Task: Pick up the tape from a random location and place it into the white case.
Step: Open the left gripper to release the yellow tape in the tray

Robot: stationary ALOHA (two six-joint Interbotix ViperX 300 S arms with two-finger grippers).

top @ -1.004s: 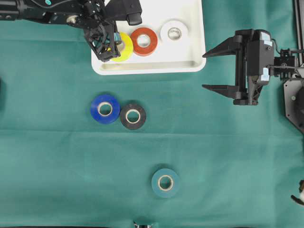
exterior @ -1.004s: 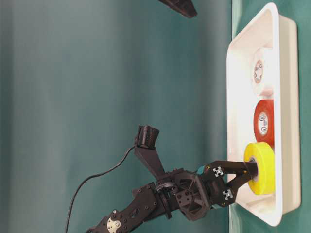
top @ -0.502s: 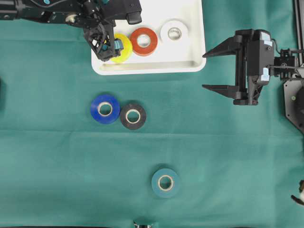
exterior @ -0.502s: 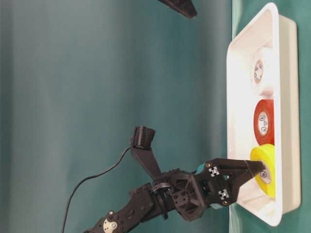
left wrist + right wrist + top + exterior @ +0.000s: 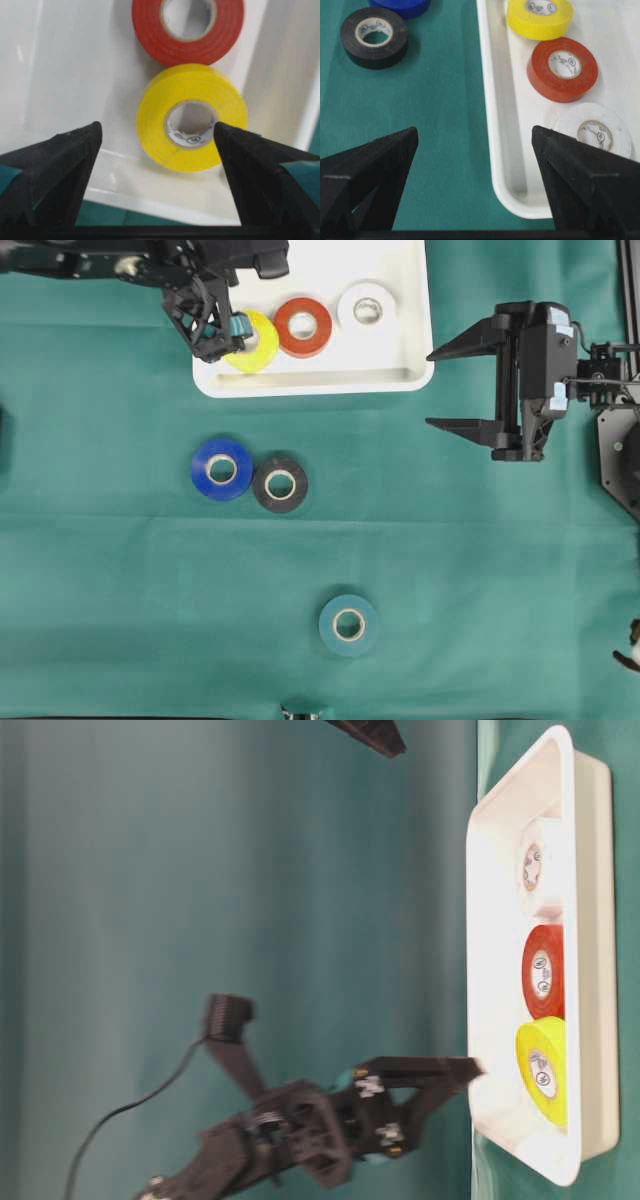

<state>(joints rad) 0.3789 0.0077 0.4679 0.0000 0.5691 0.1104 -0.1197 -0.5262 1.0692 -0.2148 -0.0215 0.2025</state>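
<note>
The white case [image 5: 320, 380] lies at the back of the green cloth. A yellow tape [image 5: 255, 342], a red tape [image 5: 303, 327] and a white tape [image 5: 367, 309] lie flat inside it. My left gripper [image 5: 222, 335] hangs open just above the case's left end. Its jaws are spread wide and apart from the yellow tape [image 5: 155, 100], and nothing is held. My right gripper [image 5: 430, 390] is open and empty, hovering to the right of the case, near its corner [image 5: 490, 100]. On the cloth lie a blue tape [image 5: 221, 469], a black tape [image 5: 280, 484] and a teal tape [image 5: 348, 624].
The blue and black rolls touch each other, well in front of the case. The teal roll lies alone near the front edge. The right arm's base [image 5: 620, 440] stands at the right edge.
My left gripper opened and let go of the yellow tape, which settled flat in the case. The gripper then drew back up and to the left. The right arm stayed still.
</note>
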